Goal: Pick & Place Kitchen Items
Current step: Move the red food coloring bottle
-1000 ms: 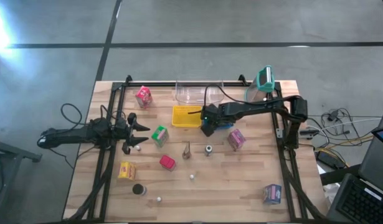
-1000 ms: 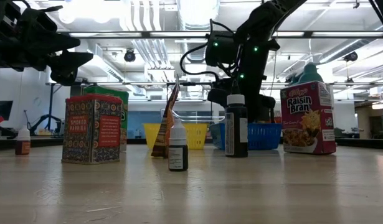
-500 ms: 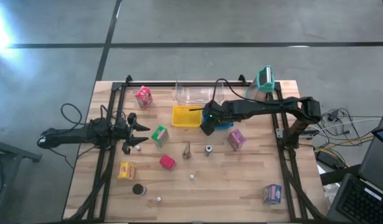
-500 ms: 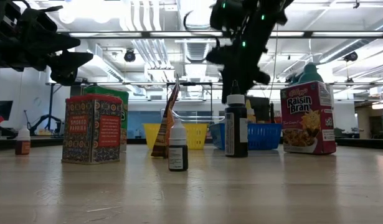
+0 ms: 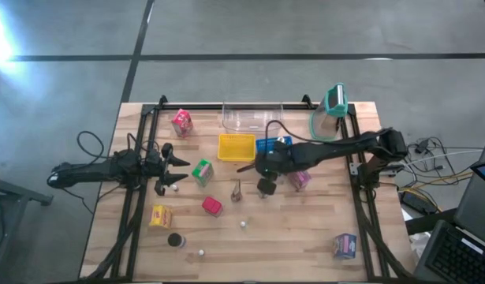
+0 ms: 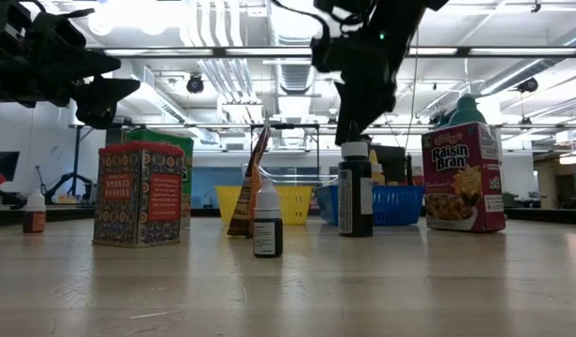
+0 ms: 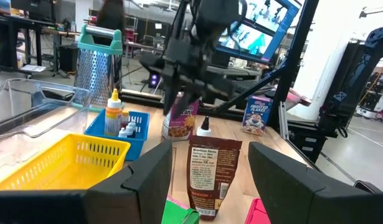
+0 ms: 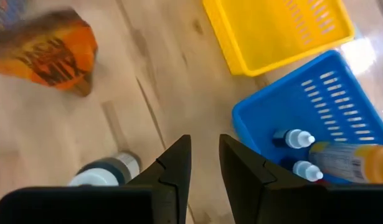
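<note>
My right gripper (image 5: 263,175) hangs over the table's middle, pointing steeply down, just above the white-capped dark bottle (image 6: 355,192). Its fingers (image 8: 179,162) are open by a narrow gap with nothing between them, and the bottle (image 8: 107,171) stands off to one side of them. A brown pouch (image 5: 236,189) stands beside the bottle. The blue basket (image 5: 272,148) holds small bottles (image 8: 291,138) and a yellow one (image 8: 347,158). The yellow basket (image 5: 236,147) sits next to it. My left gripper (image 5: 175,170) waits at the left, open (image 7: 207,180), level above the table.
Cartons stand around: pink (image 5: 300,177), green (image 5: 201,171), red (image 5: 212,206), yellow (image 5: 161,215), pink far left (image 5: 181,121), purple near right (image 5: 345,246). A dark disc (image 5: 176,240) and small white-capped bottles (image 5: 243,224) lie near the front. A clear tub (image 5: 250,117) and a teal-lidded jug (image 5: 330,106) stand at the back.
My right gripper has left the blue basket, risen and swung toward the table's near edge, rolling as it went. It now hangs over the dark bottle. The basket, covered by the arm before, now shows.
</note>
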Motion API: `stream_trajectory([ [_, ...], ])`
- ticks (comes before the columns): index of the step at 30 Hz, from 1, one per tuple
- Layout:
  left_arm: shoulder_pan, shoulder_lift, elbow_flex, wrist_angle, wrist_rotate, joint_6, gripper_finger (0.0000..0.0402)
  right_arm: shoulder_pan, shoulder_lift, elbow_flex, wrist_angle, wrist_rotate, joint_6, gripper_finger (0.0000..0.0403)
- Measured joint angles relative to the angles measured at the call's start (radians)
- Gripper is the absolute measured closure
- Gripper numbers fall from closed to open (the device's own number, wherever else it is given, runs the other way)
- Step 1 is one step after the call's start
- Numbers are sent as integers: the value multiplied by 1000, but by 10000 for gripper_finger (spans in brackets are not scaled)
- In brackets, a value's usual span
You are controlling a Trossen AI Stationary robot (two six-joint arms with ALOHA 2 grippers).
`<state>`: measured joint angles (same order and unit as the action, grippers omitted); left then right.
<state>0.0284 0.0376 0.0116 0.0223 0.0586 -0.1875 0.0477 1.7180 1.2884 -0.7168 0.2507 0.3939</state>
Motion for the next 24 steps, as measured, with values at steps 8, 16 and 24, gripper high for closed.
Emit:
stream_trajectory([
  [8,0,0,0,0,0,0,183,-20,19,3,32,14,17,335],
  [16,0,0,0,0,0,0,183,52,21,56,70,-72,-2,323],
  [24,0,0,0,0,0,0,183,246,21,99,146,-69,-13,338],
])
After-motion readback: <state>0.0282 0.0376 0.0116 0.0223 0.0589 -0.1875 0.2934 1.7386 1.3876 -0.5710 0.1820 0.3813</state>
